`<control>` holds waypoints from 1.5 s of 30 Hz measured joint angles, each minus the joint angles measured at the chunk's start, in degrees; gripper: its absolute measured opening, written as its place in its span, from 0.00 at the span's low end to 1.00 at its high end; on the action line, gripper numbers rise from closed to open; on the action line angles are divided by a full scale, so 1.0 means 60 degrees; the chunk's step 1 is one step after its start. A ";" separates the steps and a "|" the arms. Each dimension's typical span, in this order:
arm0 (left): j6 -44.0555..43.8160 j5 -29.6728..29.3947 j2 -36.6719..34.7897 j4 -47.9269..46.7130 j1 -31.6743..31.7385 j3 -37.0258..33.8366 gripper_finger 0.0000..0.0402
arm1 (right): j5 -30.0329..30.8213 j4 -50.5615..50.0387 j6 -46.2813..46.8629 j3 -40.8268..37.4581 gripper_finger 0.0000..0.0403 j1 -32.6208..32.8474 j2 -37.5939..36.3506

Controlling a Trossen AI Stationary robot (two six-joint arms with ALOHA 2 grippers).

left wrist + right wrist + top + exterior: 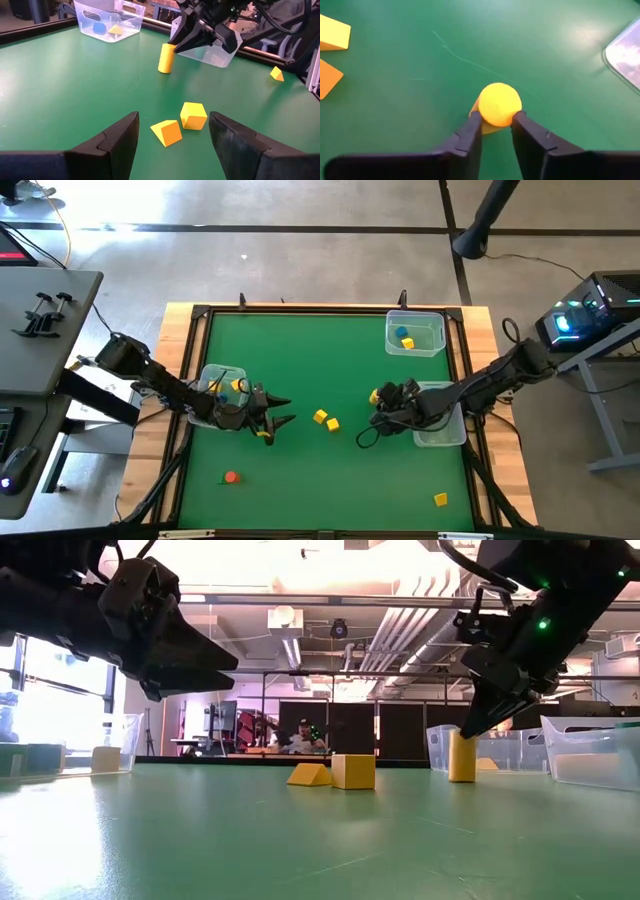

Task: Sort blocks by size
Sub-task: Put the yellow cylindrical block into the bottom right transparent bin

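1. The right gripper (496, 125) was clenched on an upright yellow cylinder block (499, 104), its two dark fingers pressed against the cylinder's sides near the top.
2. In the low view the cylinder (461, 756) stood on end, its base on or just above the green table mat (300, 840); which of the two could not be told.
3. It stood right of centre on the mat, just beside a clear plastic bin (441, 420) at the right edge.
4. The left gripper (277, 418) hung over the mat left of centre with its fingers spread apart and nothing between them.
5. A yellow cube block (193, 115) and a yellow wedge block (166, 132) lay touching or nearly touching at mid-table, between the two grippers.
6. A small orange-red rounded block (231, 477) sat near the front left, and another small yellow block (440, 499) near the front right.
7. A second clear bin (415, 333) at the back right held a blue piece (406, 342) and a yellow piece (400, 332).
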 joint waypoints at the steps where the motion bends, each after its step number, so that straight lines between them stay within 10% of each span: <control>1: 0.0001 0.0001 0.0000 0.0000 0.0000 0.0000 0.57 | 0.0000 -0.0003 0.0003 0.0000 0.21 0.0029 -0.0004; 15: 0.0081 -0.0001 -0.0004 0.0000 0.0000 0.0000 0.57 | 0.0045 -0.0022 -0.0038 0.0004 0.05 0.0316 -0.0802; 31: 0.0140 -0.0001 -0.0004 -0.0007 0.0000 0.0000 0.57 | -0.1490 0.1763 -0.1487 -0.0338 0.71 -0.1227 -0.0791; 45: 0.0140 -0.0001 -0.0004 -0.0007 0.0000 0.0000 0.57 | -0.1831 0.2606 -0.1248 -0.1261 0.38 -0.1497 -0.0787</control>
